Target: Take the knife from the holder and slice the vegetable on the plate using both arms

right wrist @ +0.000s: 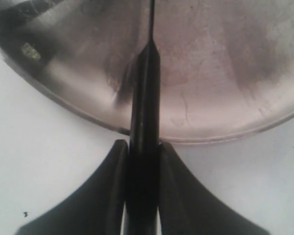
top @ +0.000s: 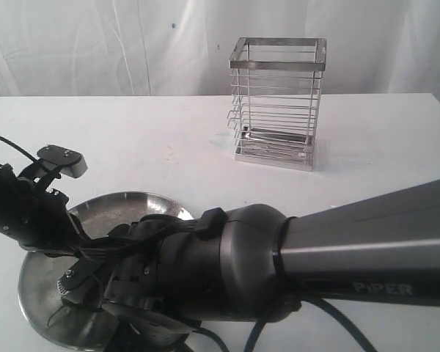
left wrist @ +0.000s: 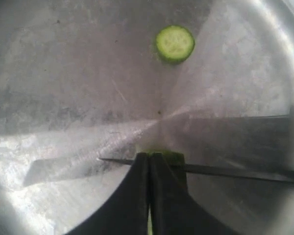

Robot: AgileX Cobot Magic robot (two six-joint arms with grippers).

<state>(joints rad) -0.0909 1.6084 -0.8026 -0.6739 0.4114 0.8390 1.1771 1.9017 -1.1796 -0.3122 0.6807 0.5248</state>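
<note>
Left pincer (left wrist: pixel 150 164) pinches the cucumber (left wrist: pixel 172 156); right pincer (right wrist: pixel 142 147) clamps the knife (right wrist: pixel 144 98). Blade lies just beyond left fingertips: risk of striking them or squeezing the stub free.

The plate (top: pixel 132 202), a round brushed-steel dish, lies near the table's front. On it the green vegetable (left wrist: pixel 172 156) is pinched by the left gripper (left wrist: pixel 151 161), the knife (left wrist: pixel 225 170) blade against it; one round pale slice (left wrist: pixel 175 43) lies apart. The wire holder (top: pixel 276 103) stands upright behind

Lab bench: white table (top: pixel 169 139), white draped backdrop (top: pixel 95 44)
</note>
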